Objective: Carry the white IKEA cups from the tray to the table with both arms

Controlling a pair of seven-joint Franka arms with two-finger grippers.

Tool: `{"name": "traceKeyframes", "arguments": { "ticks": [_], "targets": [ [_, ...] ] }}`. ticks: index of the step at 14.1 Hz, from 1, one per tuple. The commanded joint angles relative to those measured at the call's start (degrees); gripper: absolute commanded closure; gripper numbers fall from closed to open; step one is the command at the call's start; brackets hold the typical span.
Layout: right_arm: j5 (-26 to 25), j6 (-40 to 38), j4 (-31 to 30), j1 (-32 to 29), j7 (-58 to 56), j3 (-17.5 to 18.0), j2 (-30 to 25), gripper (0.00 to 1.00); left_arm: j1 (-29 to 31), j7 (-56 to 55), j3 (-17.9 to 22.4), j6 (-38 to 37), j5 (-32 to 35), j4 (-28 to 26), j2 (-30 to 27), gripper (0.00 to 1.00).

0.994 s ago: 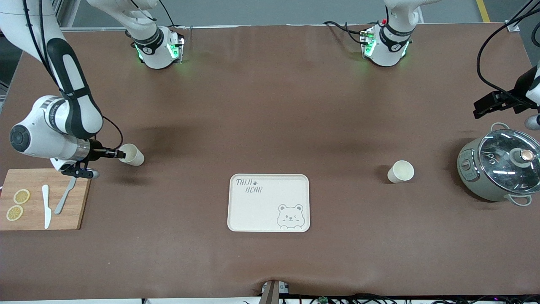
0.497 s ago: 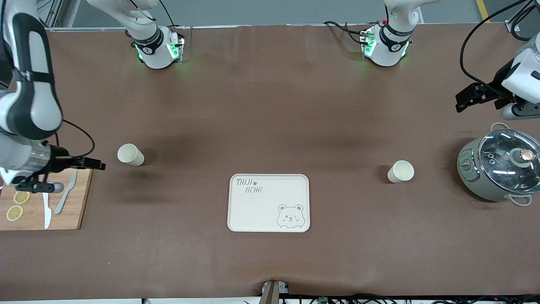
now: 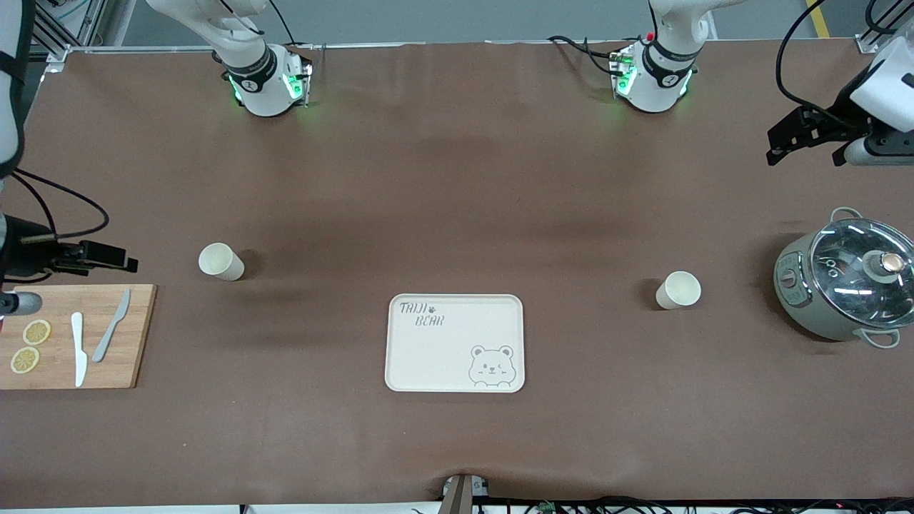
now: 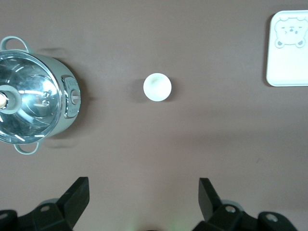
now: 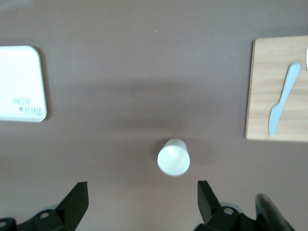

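Desk (image 3: 457, 178), brown covering. Contents as follows.

White IKEA cup, right arm's end (image 3: 221, 261) (image 5: 173, 157): upright, mouth up, long axis vertical, nothing visible inside. Stands on bare desk between the wooden cutting board (image 3: 71, 337) and the bear tray (image 3: 455, 343), slightly farther from the front camera than both.

White IKEA cup, left arm's end (image 3: 678, 290) (image 4: 157, 87): upright, mouth up, nothing visible inside. Stands between the bear tray and the grey-green pot (image 3: 842, 285), apart from each.

Bear tray: flat, cream, nothing on it; printed bear and lettering only.

Grey-green pot: glass lid on, contents not discernible.

Cutting board: carries two lemon slices (image 3: 30, 345), a white knife (image 3: 78, 348) and a grey knife (image 3: 111, 333).

Right gripper (image 3: 107, 257) (image 5: 139, 204): fingers spread apart, released, grasping nothing; over the desk beside the cutting board, well apart from its cup.

Left gripper (image 3: 796, 135) (image 4: 143, 199): fingers spread apart, released, grasping nothing; over the desk at the left arm's end.
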Motion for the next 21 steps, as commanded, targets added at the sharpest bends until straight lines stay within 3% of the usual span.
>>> {"name": "traceKeyframes", "arguments": {
  "ticks": [1,4,8,12,14,21],
  "targets": [
    [-1.85,-5.23,-1.17,0.05,1.36,0.00,-6.37,0.00,0.65,1.45,0.12,-1.08,-1.77,0.10,-0.78,0.00],
    [-7.04,-6.30,-3.97,1.79,1.45,0.18,-11.56,0.00,0.56,0.75,0.12,-1.87,-1.68,0.71,-0.78,0.00],
    [-8.27,-5.52,-11.52,2.15,1.80,0.09,-17.80,0.00,0.56,0.31,-0.23,-2.14,-1.68,1.16,-0.08,0.00],
    [-9.77,-5.17,-12.34,3.38,1.72,0.53,-18.96,0.00,0.30,0.48,-0.49,-2.14,-1.51,1.42,0.88,0.00],
    [-14.49,-4.29,-9.71,4.00,1.10,0.71,-18.61,0.00,0.47,0.39,-0.40,-2.22,-1.51,1.42,0.63,0.00],
    [-10.76,-4.20,-9.79,3.74,1.54,0.45,-18.69,0.00,0.56,1.10,0.12,-2.58,-0.81,2.92,1.06,0.00]
  ]
}}
